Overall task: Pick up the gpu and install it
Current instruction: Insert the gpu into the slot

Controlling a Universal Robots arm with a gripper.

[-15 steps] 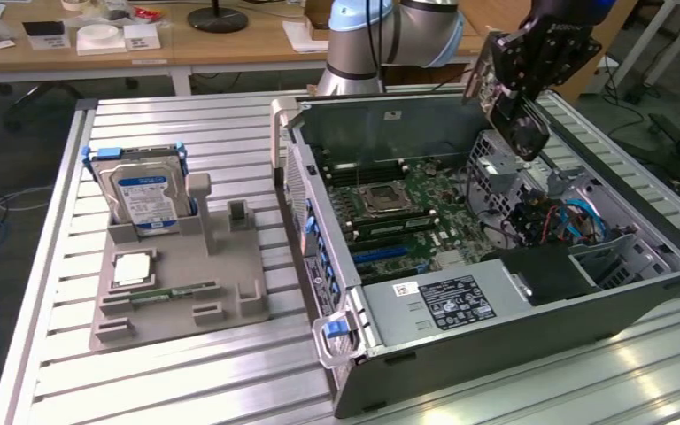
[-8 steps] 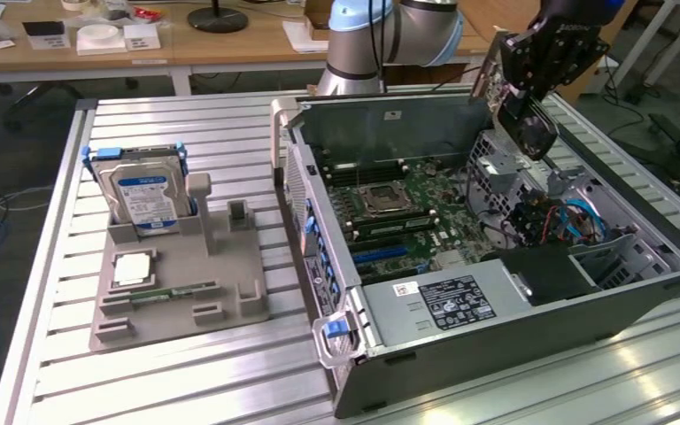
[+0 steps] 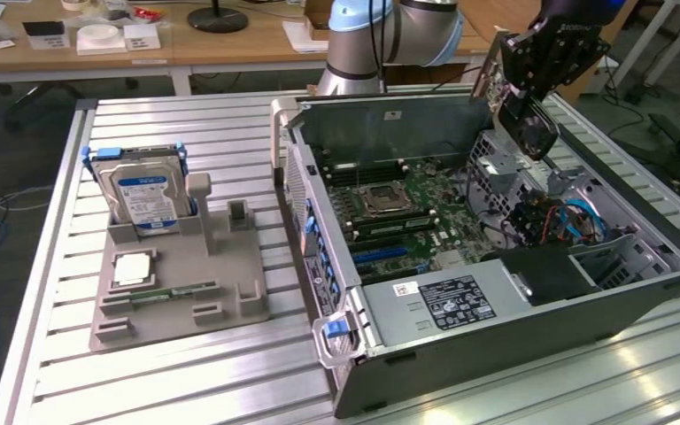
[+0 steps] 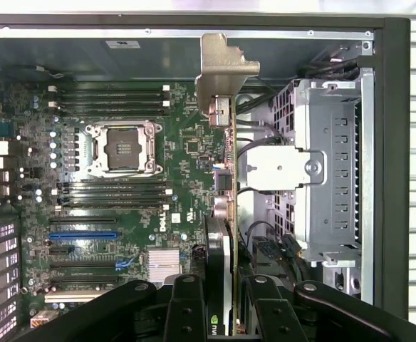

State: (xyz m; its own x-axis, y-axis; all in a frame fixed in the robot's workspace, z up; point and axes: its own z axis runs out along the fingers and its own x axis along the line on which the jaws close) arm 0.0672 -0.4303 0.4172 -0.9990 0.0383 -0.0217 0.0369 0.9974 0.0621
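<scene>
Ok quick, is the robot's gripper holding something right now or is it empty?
Gripper: closed, holding the gpu edge-on above the open computer case.

We see an open computer case on a slatted table, its motherboard with a processor socket, to the exterior view's left a grey holder, a blue-labelled hard drive upright in it
</scene>
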